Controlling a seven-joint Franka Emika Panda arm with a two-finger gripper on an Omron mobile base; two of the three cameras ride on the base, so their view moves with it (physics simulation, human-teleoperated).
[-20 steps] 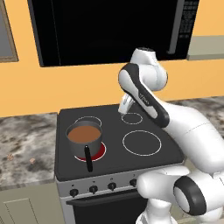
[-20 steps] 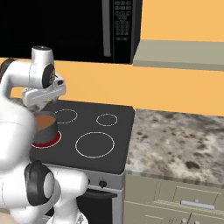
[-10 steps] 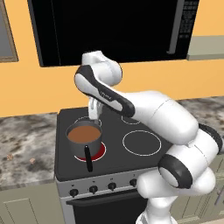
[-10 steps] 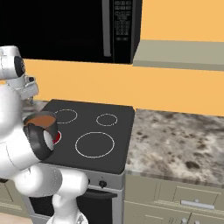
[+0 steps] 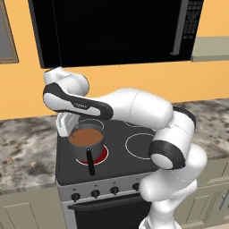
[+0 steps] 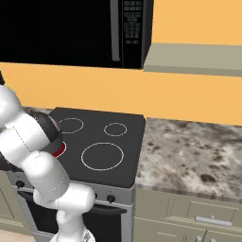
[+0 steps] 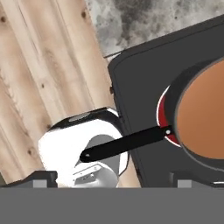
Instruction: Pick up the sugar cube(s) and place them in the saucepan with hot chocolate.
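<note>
I read the jaws as spread wide with nothing between them. The gripper (image 5: 64, 127) hangs just beside the saucepan's far-left rim in the left base view, at about 10 o'clock from the pan, partly hidden behind the arm's forearm. In the hand view the two dark fingertips (image 7: 43, 176) sit at the lower corners, far apart, with open space between.

Saucepan with hot chocolate (image 5: 86, 144): upright on the front-left burner (image 5: 103, 156), which glows red under it. Brown liquid fills it close to the rim. Its black stick handle (image 5: 91, 162) points toward 6 o'clock, to the stove's front edge. In the hand view the pan (image 7: 202, 117) sits at 3 o'clock and the handle (image 7: 124, 143) runs out toward 8 o'clock, over the edge of the black cooktop (image 7: 140, 78).

Sugar cubes: two small pale specks lie on the mottled stone surface (image 5: 27, 147) left of the stove, one (image 5: 32, 164) nearer the stove, the other (image 5: 10, 160) farther out at 9 o'clock. Both are well apart from the pan and from the jaws. Too small for me to tell how they are turned.

The stove (image 6: 101, 142) carries three more unlit burner rings. A dark microwave (image 5: 112, 29) hangs above it on the orange wall.
</note>
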